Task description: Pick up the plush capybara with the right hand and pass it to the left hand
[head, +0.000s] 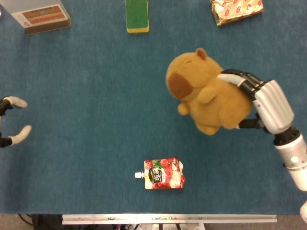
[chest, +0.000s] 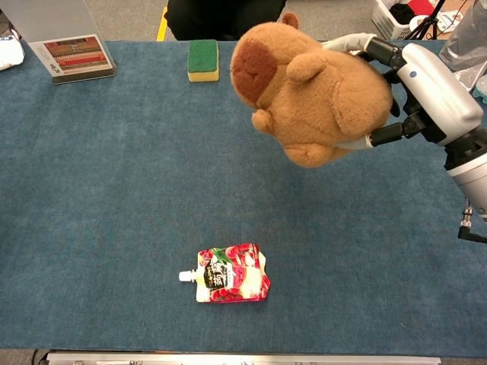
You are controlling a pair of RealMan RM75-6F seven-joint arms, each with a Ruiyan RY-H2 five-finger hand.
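Right hand (head: 268, 105) grips the capybara (head: 208, 93) midair, snout pointing left. Left hand (head: 10, 122), barely in frame, looks open and well apart.

The right robot hand (head: 261, 103) reaches in from the right side, its silver back facing up and outward. Its dark fingers (chest: 378, 50) curl over the top of the plush capybara (head: 206, 91), with the thumb pressing in from below, so the toy is held raised above the bench (head: 96, 143). The pale forearm slants down toward the lower right corner. The left robot hand (head: 9, 122) shows only at the left edge of the head view, fingertips spread apart and holding nothing.
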